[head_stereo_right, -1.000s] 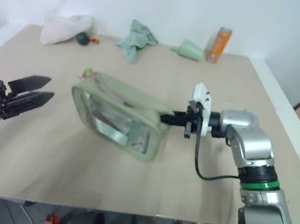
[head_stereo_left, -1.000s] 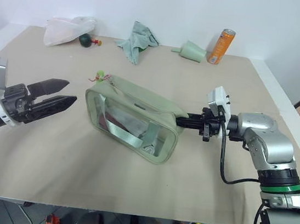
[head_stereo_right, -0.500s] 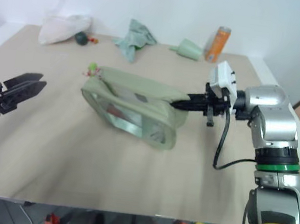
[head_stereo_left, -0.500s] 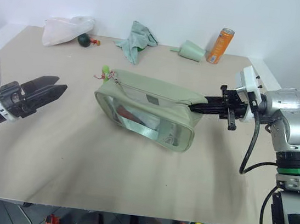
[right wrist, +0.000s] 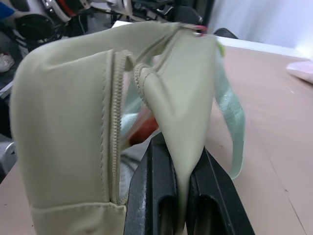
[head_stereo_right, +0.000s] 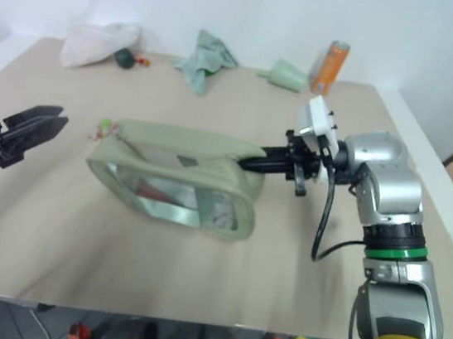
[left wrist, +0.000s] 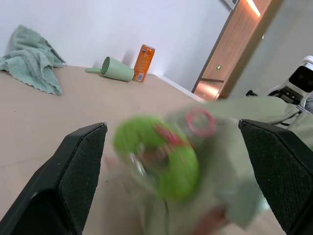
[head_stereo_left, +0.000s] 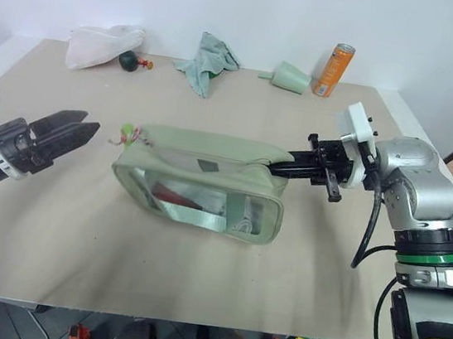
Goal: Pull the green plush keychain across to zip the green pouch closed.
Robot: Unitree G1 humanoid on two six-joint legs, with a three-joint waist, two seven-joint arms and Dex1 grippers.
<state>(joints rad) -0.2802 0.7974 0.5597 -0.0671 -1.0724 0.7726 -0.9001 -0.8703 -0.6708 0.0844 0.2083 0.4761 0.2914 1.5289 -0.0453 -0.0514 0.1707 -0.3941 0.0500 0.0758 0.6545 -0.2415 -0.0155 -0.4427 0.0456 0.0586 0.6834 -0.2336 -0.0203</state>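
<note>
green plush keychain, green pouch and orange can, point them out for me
green plush keychain [left wrist: 157,157], left wrist view, on its fuzzy body
green pouch [head_stereo_left: 213,144], left eye view, on its top panel
orange can [head_stereo_left: 334,69], left eye view, on its side

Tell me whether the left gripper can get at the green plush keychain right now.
Probably yes. The left gripper is open and faces the green plush keychain, which hangs off the near end of the green pouch with bare table between them. The right gripper pinches the pouch's far end.

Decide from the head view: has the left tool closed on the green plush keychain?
No. The left tool stands open, short of the green plush keychain at the green pouch's end.
</note>
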